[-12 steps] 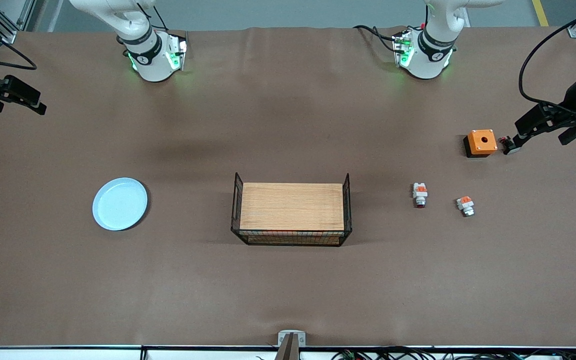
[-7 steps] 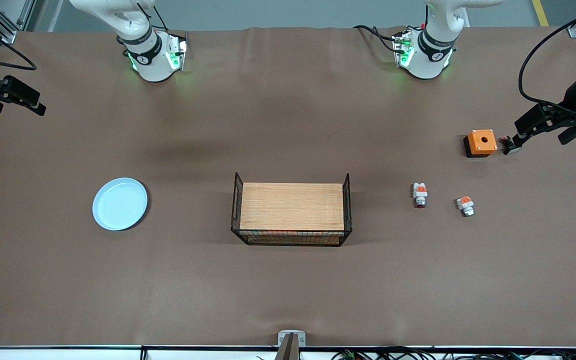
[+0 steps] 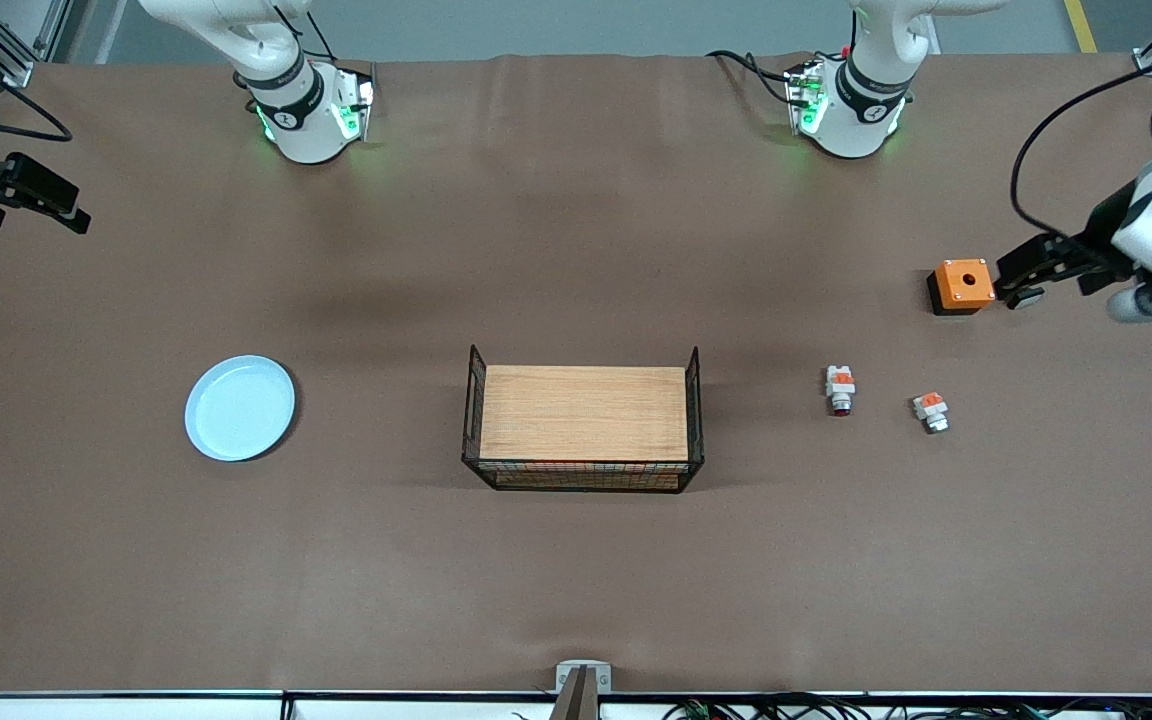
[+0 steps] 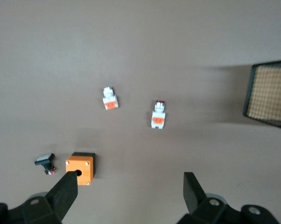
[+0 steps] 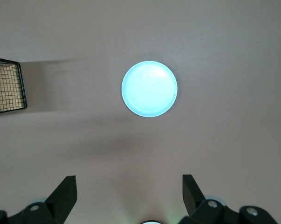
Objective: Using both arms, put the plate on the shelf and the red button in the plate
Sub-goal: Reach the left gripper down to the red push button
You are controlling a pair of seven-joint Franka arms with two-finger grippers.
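The light blue plate point(image 3: 239, 407) point(image 5: 149, 88) lies flat toward the right arm's end of the table. The red button point(image 3: 840, 388) point(image 4: 158, 115), white with an orange block and a dark red cap, lies toward the left arm's end. My left gripper point(image 3: 1046, 278) point(image 4: 130, 193) hangs open and empty beside the orange box, well apart from the button. At the right arm's table end, my right gripper point(image 3: 40, 220) point(image 5: 130, 193) is up in the air, open and empty, apart from the plate.
A wire basket point(image 3: 696, 400) holding a wooden board stands mid-table between plate and button. A similar orange-and-white part point(image 3: 931, 411) lies beside the red button. An orange box with a hole point(image 3: 962, 285) and a small black part point(image 4: 46, 163) sit farther from the camera.
The left gripper has moved toward the table's middle and now hangs close beside the orange box. The right gripper has barely shifted. Nothing on the table moved.
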